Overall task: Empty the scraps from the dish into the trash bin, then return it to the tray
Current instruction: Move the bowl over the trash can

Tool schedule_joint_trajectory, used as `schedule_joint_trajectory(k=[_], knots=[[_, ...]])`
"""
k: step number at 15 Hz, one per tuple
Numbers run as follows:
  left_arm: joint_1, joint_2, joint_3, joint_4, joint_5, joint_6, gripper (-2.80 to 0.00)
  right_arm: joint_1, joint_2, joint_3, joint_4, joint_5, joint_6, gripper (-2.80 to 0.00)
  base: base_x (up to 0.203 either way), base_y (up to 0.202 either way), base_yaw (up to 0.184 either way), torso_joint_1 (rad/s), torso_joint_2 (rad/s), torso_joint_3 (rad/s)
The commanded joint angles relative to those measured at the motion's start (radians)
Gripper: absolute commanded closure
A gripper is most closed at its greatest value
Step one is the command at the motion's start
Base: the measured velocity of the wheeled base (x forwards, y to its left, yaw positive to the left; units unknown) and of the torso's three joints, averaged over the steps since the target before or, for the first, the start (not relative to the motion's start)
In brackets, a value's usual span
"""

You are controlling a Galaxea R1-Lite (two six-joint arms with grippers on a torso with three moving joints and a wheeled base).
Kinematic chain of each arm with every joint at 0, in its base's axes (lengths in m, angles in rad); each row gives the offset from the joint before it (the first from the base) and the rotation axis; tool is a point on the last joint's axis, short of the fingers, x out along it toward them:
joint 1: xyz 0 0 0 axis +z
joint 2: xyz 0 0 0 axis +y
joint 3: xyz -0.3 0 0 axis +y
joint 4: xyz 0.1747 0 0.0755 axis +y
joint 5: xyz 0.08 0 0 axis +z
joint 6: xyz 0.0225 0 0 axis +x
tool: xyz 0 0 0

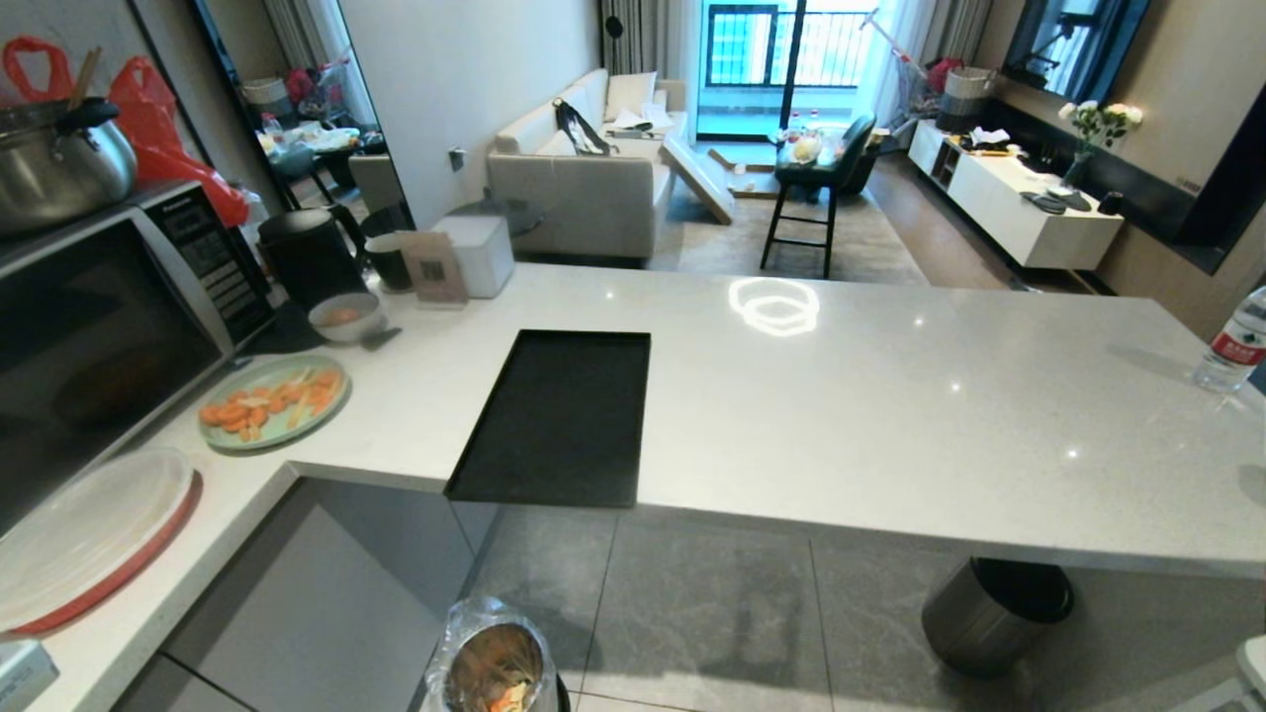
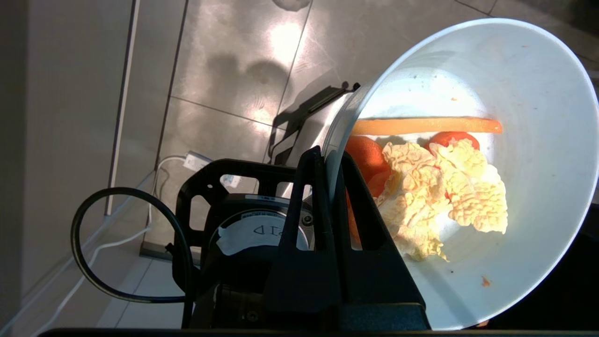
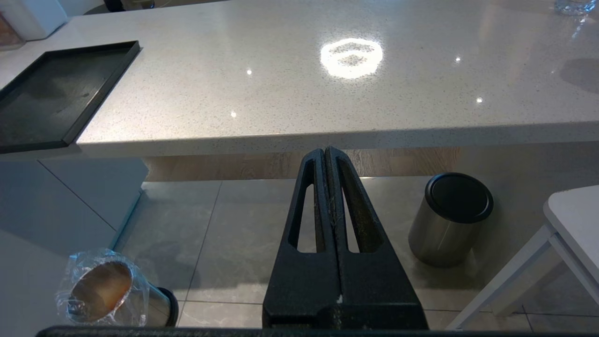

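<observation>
Left pincer (image 2: 330,173) clamped on rim of dish (image 2: 514,187), tilted over the floor; scraps (image 2: 435,196) inside. Right pincer (image 3: 327,161) closed, empty. Risk: bin (image 1: 495,658) not seen under dish; misaligned pour spills onto floor.

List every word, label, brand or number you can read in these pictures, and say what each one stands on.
"Panasonic", only faintly legible: top of the control panel of the silver microwave oven.
Button text lower on that panel: too small to read.
Red label on the clear plastic water bottle: too blurred to read.
Square code on the small brown standing card: not readable.
White sticker on the round black housing behind the left tool: seemingly mirrored characters, not reliably readable.
</observation>
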Motion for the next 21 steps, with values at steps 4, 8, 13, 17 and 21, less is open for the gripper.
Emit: schedule_joint_trajectory(k=[4, 8, 13, 17, 21], knots=[[-0.024, -0.005, 0.002, 0.004, 0.004, -0.004, 0.00, 0.000, 0.000, 0.000, 0.000, 0.000, 0.000, 0.00, 0.000, 0.000, 0.000, 0.000, 0.00, 0.000], [-0.025, -0.006, 0.019, 0.003, 0.004, -0.003, 0.00, 0.000, 0.000, 0.000, 0.000, 0.000, 0.000, 0.00, 0.000, 0.000, 0.000, 0.000, 0.00, 0.000], [-0.033, -0.019, 0.023, 0.004, 0.005, 0.000, 0.00, 0.000, 0.000, 0.000, 0.000, 0.000, 0.000, 0.00, 0.000, 0.000, 0.000, 0.000, 0.00, 0.000], [-0.042, -0.022, 0.023, 0.004, 0.004, 0.001, 0.00, 0.000, 0.000, 0.000, 0.000, 0.000, 0.000, 0.00, 0.000, 0.000, 0.000, 0.000, 0.00, 0.000], [-0.044, -0.022, 0.030, 0.003, 0.005, 0.003, 0.00, 0.000, 0.001, 0.000, 0.000, -0.001, 0.002, 0.00, 0.000, 0.000, 0.000, -0.020, 0.03, 0.027]])
